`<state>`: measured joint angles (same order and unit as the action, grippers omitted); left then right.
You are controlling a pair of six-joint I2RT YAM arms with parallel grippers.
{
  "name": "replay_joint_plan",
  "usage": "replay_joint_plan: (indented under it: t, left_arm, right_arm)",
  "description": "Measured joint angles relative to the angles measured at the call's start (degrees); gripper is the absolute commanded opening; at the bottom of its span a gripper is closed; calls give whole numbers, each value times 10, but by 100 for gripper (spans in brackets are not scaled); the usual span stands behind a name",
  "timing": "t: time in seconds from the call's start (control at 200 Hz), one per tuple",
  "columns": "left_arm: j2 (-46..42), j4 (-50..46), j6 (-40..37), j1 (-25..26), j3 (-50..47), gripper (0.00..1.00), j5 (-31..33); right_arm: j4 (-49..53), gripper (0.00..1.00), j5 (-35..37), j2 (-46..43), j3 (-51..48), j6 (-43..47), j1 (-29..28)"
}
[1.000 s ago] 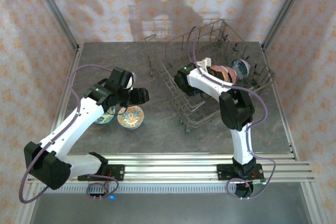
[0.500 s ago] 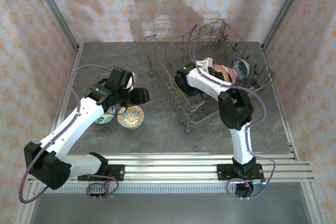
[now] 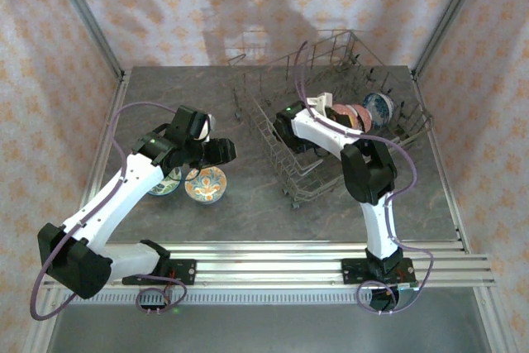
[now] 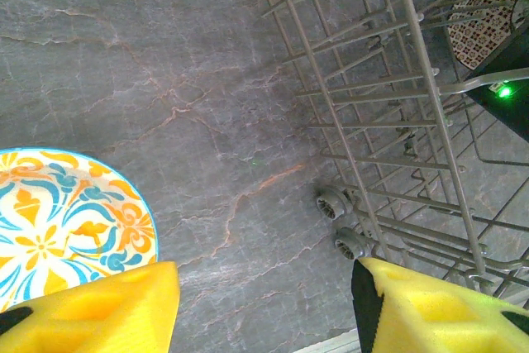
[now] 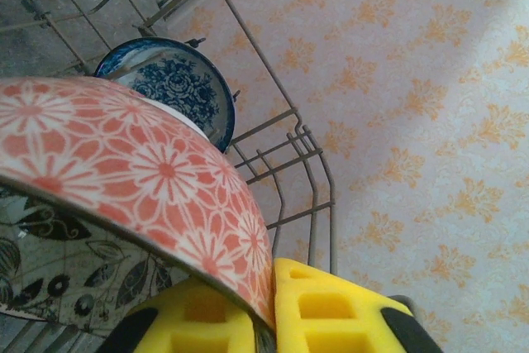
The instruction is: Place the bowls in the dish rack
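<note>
Grey stone-like table [image 3: 248,204] lies under walls of pale orange wallpaper [image 3: 165,6], and the dish rack [image 3: 304,181] stands on its far right part. Inside the rack, the right gripper [image 5: 269,303] has its yellow pads [image 5: 331,312] clenched on the rim of a pink bowl [image 5: 149,171], one pad on each side of the edge. I judge that it holds the bowl by the rim so the bowl can stand on its edge between the tines, like its neighbours. The side of this bowl toward the wrist camera is coral red with white daisy-like flowers, it is glossy, and the rim is thin and dark. In the same row of the rack, a blue-and-white bowl [image 5: 169,80] stands upright on its edge just beside it. On the other side there is a pale leaf-patterned bowl [image 5: 50,279], very close, but I cannot tell if they touch. The left gripper [image 4: 264,303] hangs over bare table just outside the rack's left wall, its fingers released and apart, with nothing between them. Probably it is placed there for the orange-and-teal bowl [image 4: 58,221], which lies mouth up on the table left of the rack and is not yet loaded.
</note>
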<state>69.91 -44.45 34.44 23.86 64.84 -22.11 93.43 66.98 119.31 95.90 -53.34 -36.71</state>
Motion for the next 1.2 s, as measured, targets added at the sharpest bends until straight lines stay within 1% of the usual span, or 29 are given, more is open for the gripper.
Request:
replay_joint_plan:
  t: [0.285, 0.395, 0.531, 0.756, 0.996, 1.196]
  left_arm:
    - [0, 0, 0, 0, 0, 59, 0]
    - [0, 0, 0, 0, 0, 59, 0]
    - [0, 0, 0, 0, 0, 59, 0]
    - [5, -1, 0, 0, 5, 59, -2]
    - [30, -3, -9, 5, 45, 59, -2]
    - [34, -3, -15, 25, 66, 59, 0]
  right_arm:
    - [-2, 14, -11, 0, -10, 20, 0]
    - [-9, 9, -14, 0, -16, 39, 0]
    - [-4, 5, -20, 0, -15, 37, -1]
    - [0, 1, -35, -2, -14, 23, -4]
    - [0, 0, -56, -14, 5, 28, 0]
    - [0, 0, -66, -47, 20, 41, 12]
